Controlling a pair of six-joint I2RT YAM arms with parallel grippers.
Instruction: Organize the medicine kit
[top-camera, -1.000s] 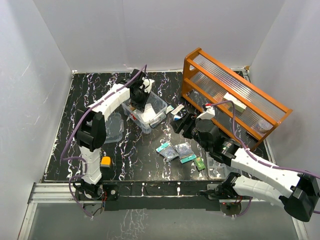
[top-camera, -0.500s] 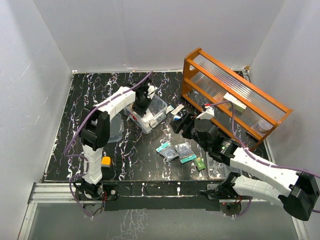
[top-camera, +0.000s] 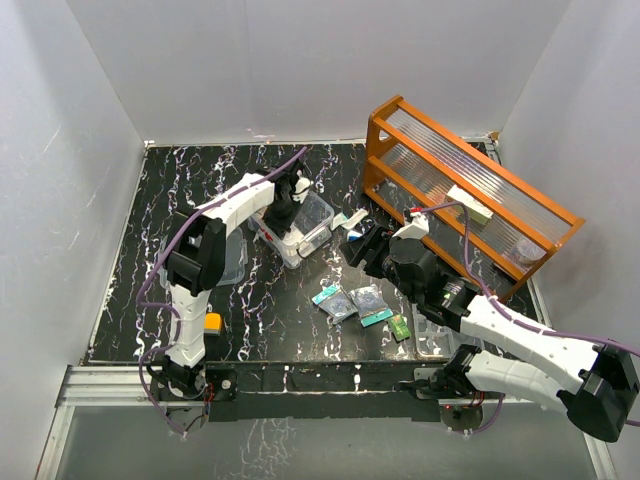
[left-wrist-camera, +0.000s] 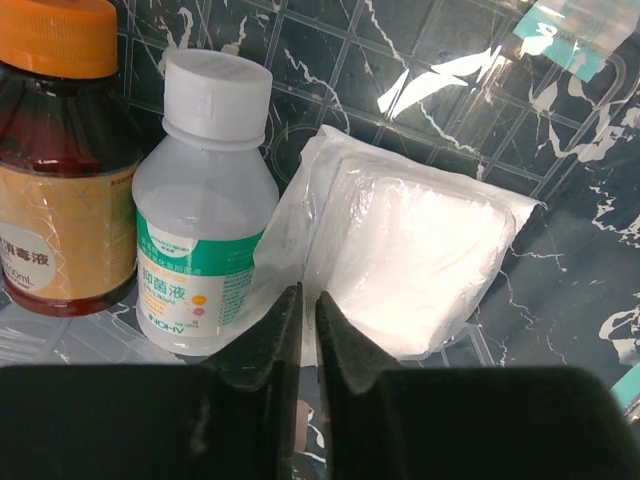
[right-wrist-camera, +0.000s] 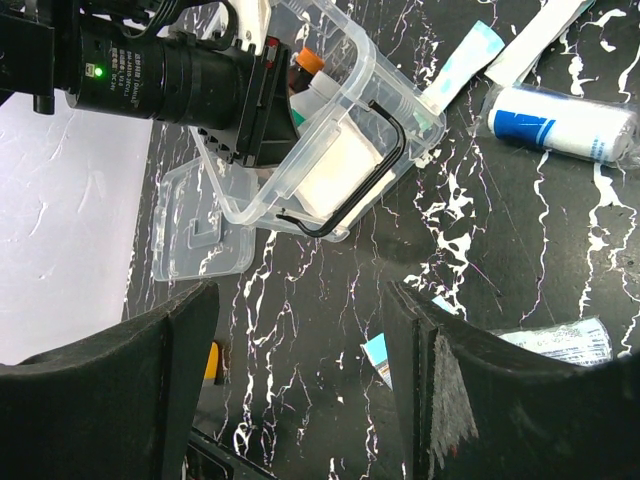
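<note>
The medicine kit (top-camera: 300, 228) is a clear box, open, standing at mid table; the right wrist view shows its black handle (right-wrist-camera: 350, 190). Inside it stand a brown bottle with an orange cap (left-wrist-camera: 65, 160) and a white bottle (left-wrist-camera: 205, 210), with a white gauze packet (left-wrist-camera: 410, 250) beside them. My left gripper (left-wrist-camera: 308, 300) reaches into the box, its jaws nearly closed on the packet's clear edge; it also shows in the top view (top-camera: 287, 212). My right gripper (right-wrist-camera: 300, 380) is open and empty, hovering right of the box above the table; it also shows in the top view (top-camera: 362, 245).
A clear tray (top-camera: 228, 258) lies left of the box. Small packets (top-camera: 336, 303) and a green one (top-camera: 400, 328) lie in front. A bandage roll (right-wrist-camera: 560, 122) lies near the orange wooden rack (top-camera: 470, 195). A yellow object (top-camera: 211, 322) sits near the left arm's base.
My left gripper has moved down into the box with the packet. The right arm has barely moved.
</note>
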